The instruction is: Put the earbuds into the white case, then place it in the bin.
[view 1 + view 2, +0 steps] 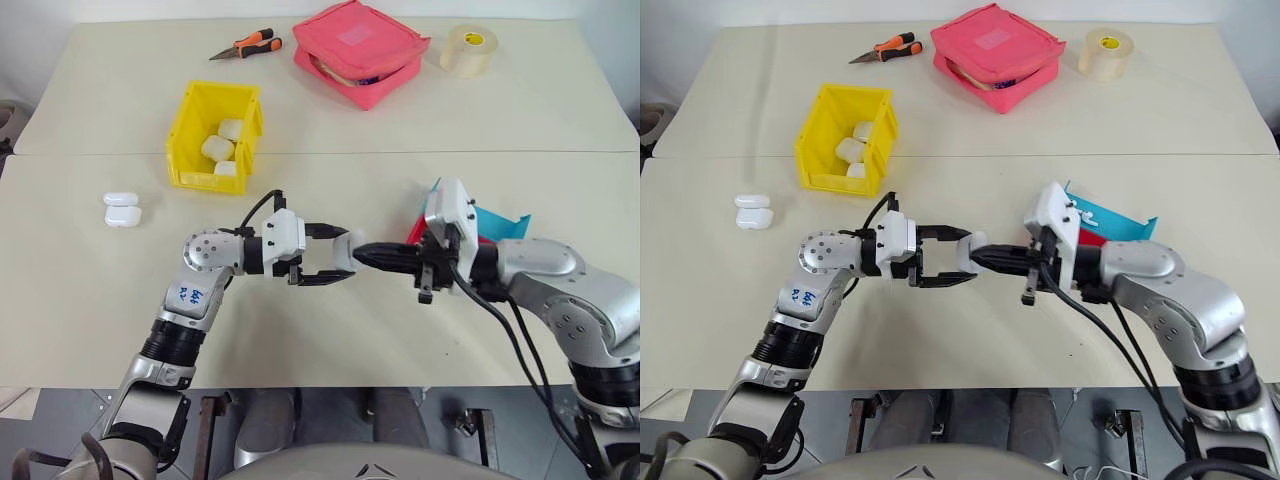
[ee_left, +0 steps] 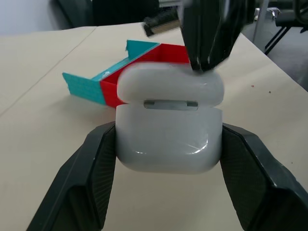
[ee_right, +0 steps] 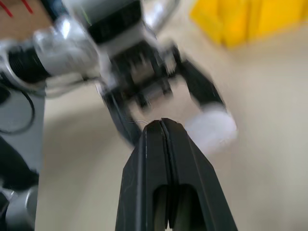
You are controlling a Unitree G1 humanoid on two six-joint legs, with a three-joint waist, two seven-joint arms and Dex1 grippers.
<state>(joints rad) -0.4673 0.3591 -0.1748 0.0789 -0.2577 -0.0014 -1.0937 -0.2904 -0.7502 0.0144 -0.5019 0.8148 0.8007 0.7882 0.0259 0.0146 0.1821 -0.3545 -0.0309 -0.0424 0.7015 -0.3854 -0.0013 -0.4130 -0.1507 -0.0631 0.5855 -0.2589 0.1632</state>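
Observation:
My left gripper (image 1: 341, 255) is shut on the white case (image 2: 168, 139) and holds it above the table, in front of me. In the left wrist view the case's hinge side faces the camera and the lid sits down on the body. My right gripper (image 1: 359, 252) is shut, and its fingertips (image 2: 207, 48) press against the lid. The earbuds are hidden. The yellow bin (image 1: 190, 130) stands farther back on the left, with several white cases inside.
One more white case lies on the table at the left. A red-and-blue tray (image 1: 497, 222) sits behind my right arm. A pink pouch (image 1: 360, 50), a tape roll (image 1: 468, 50) and orange pliers (image 1: 248, 45) lie along the far edge.

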